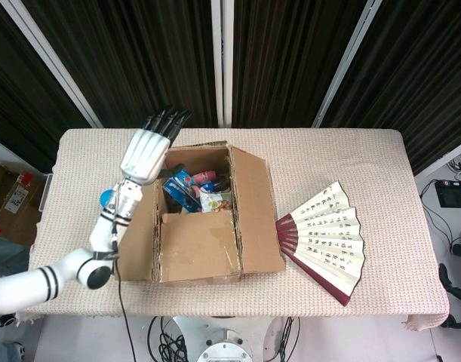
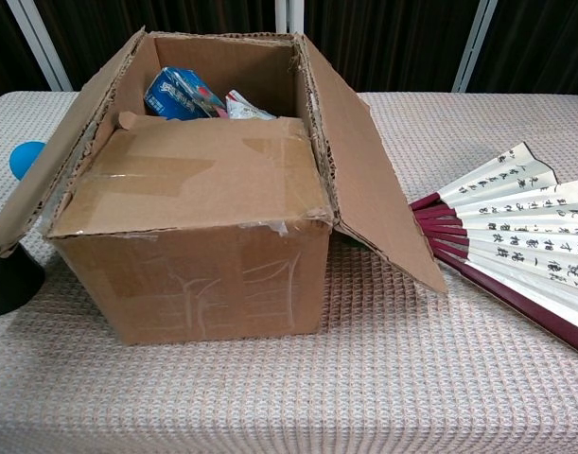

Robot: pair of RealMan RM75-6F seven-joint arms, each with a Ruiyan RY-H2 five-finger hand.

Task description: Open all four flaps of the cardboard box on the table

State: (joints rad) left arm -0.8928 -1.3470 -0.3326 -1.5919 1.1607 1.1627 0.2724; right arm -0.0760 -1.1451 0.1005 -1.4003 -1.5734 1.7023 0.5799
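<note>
The cardboard box (image 1: 207, 226) (image 2: 189, 274) stands mid-table. Its near flap (image 1: 198, 245) (image 2: 199, 175) lies flat over the front half of the opening. The right flap (image 1: 256, 211) (image 2: 369, 189) slopes down outward, and the left flap (image 1: 136, 234) (image 2: 52, 170) leans outward. Only a thin edge of the far flap (image 1: 200, 145) shows, folded back behind the box. Blue and white packets (image 1: 189, 188) (image 2: 180, 95) sit inside. My left hand (image 1: 147, 147) hovers above the box's far left corner, fingers straight and spread, holding nothing. My right hand shows only at the right edge of the head view.
A spread paper fan (image 1: 324, 237) (image 2: 525, 227) lies right of the box, close to the right flap. A blue ball (image 1: 103, 198) (image 2: 26, 156) rests left of the box, partly behind my left forearm. A dark rounded object (image 2: 9, 279) sits under the left flap.
</note>
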